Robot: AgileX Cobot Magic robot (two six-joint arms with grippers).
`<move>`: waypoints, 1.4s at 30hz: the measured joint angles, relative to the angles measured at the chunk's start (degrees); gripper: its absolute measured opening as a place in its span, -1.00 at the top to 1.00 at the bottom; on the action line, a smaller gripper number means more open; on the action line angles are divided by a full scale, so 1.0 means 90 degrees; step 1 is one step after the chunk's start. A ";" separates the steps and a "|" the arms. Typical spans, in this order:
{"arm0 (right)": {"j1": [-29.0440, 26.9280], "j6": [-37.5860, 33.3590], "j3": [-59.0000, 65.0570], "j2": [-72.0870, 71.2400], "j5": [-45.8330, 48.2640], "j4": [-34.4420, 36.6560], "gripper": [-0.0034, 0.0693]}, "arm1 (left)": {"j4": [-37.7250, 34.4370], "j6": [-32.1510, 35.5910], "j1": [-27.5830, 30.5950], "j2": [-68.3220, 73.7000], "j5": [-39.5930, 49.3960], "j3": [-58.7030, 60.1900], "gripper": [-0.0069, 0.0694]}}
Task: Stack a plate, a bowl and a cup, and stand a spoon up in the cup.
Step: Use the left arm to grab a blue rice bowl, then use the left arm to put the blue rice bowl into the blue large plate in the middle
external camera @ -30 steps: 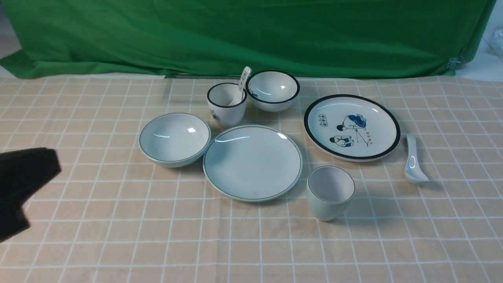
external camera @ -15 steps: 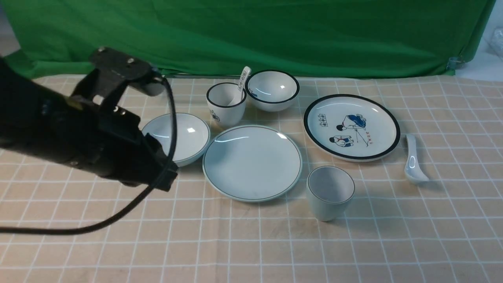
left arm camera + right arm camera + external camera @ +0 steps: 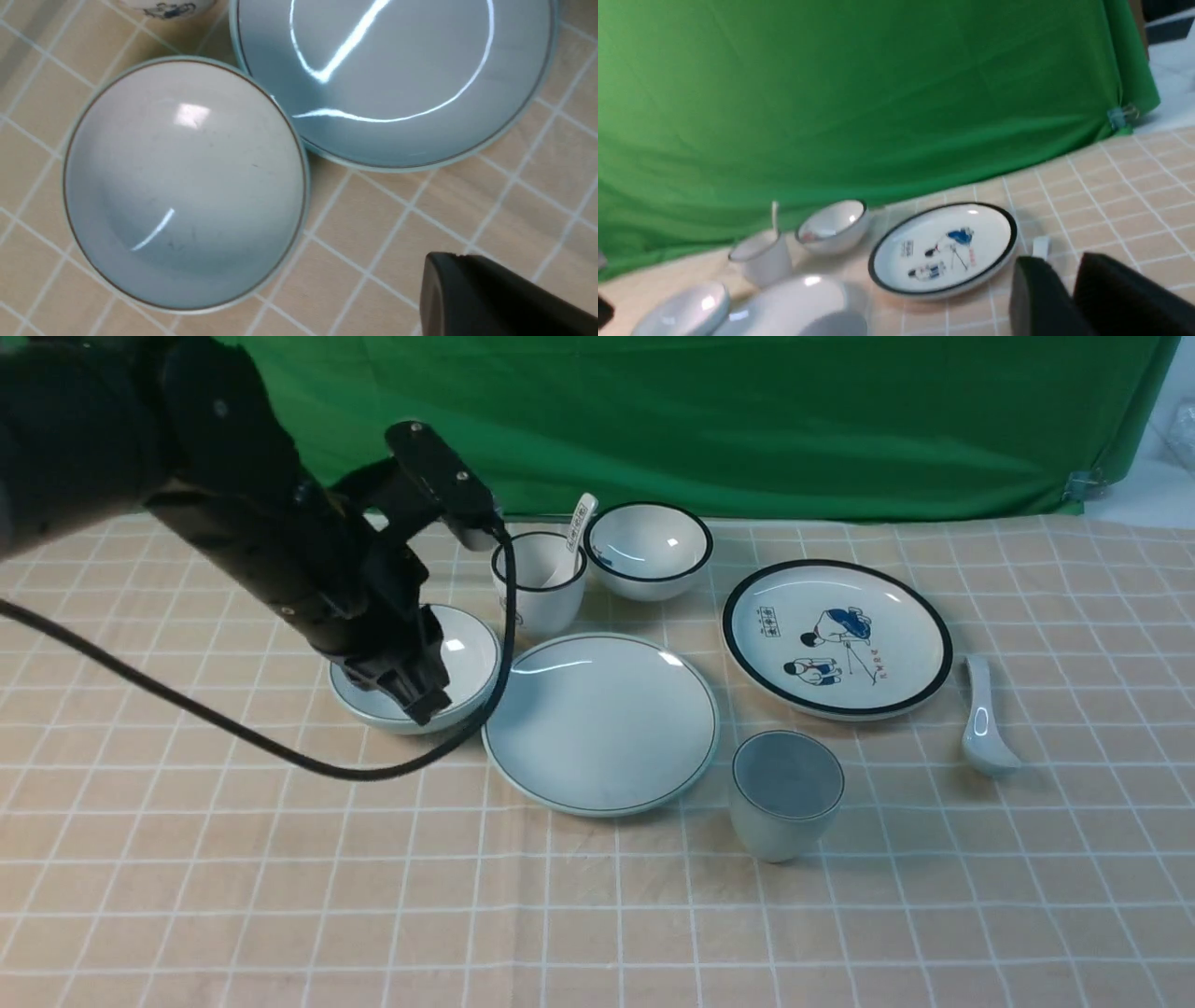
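Observation:
The plain bowl (image 3: 462, 658) sits at the left, touching the plain plate (image 3: 600, 721) at the middle. It also shows in the left wrist view (image 3: 182, 182), beside the plate (image 3: 397, 70). The plain cup (image 3: 786, 793) stands upright in front of the plate's right side. The plain spoon (image 3: 980, 719) lies at the far right. My left gripper (image 3: 417, 695) hangs over the bowl. Only one dark finger (image 3: 467, 294) shows, so its opening is unclear. My right gripper (image 3: 1057, 275) is off to the right, empty, with its fingers partly open.
A black-rimmed cup (image 3: 539, 583) holding a printed spoon (image 3: 579, 527), a small black-rimmed bowl (image 3: 649, 551) and a cartoon plate (image 3: 836, 639) stand behind. The left arm's black cable (image 3: 280, 751) loops low in front of the bowl. A green cloth (image 3: 653, 420) closes the back.
My left arm has swung in from the left edge, forward and to the right, and now hangs over the plain bowl. The dishes have not moved.

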 joint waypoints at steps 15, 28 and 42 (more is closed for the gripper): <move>0.1354 -0.2451 -0.3102 0.2964 0.4519 0.0058 0.64 | 0.0965 0.0869 -0.0012 0.1527 -0.0710 -0.0385 -0.41; 0.1354 -0.2483 -0.3102 0.2964 0.4764 0.0158 0.64 | 0.1412 0.0326 -0.0077 0.1727 -0.0565 -0.0450 0.73; 0.1354 -0.2507 -0.3102 0.2964 0.4526 0.0163 0.64 | 0.1610 -0.0771 -0.1932 0.1245 -0.0754 -0.0448 0.73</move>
